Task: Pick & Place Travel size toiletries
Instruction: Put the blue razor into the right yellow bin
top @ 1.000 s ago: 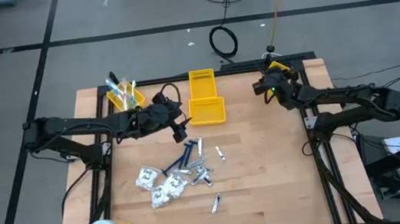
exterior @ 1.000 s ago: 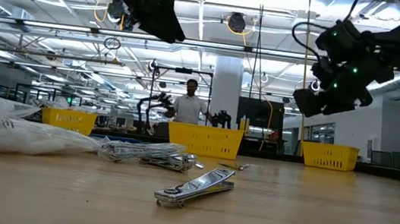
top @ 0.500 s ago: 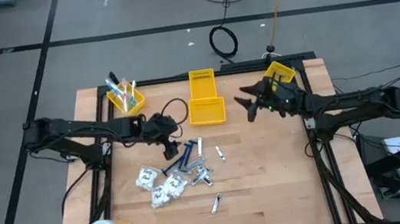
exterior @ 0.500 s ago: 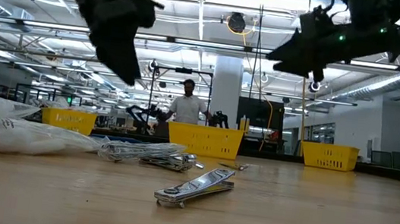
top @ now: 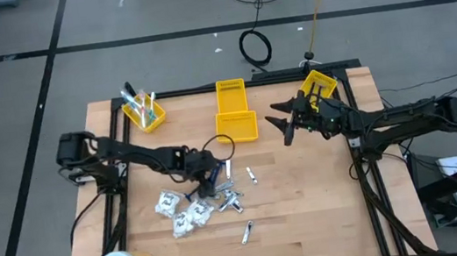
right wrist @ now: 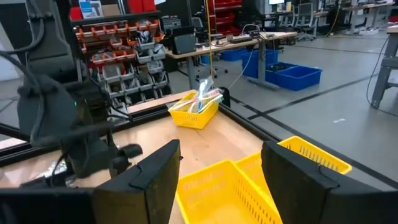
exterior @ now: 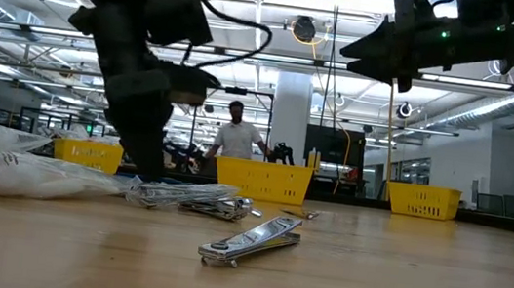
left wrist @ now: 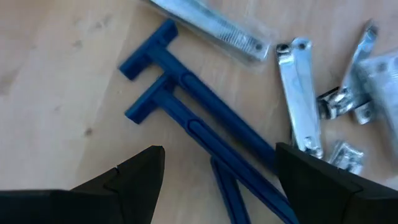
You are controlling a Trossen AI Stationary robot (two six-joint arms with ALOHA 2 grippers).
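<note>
Pale wood table (top: 311, 214), left gripper (left wrist: 217, 180) jaws spread over 3 slim blue razors (left wrist: 186, 106), right gripper (top: 285, 122) seemingly spread.

Robotics lab/workshop: parts-bin racks (right wrist: 118, 53), workbenches w/ monitors (right wrist: 249, 37), blue crates (right wrist: 292, 73), exposed ceiling trusses (exterior: 277, 63), taped concrete floor (top: 27, 75).

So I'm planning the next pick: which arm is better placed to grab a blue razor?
Left. Its open end effector hangs right over the blue razors; the right end effector is open in the air beside the bins.
</note>
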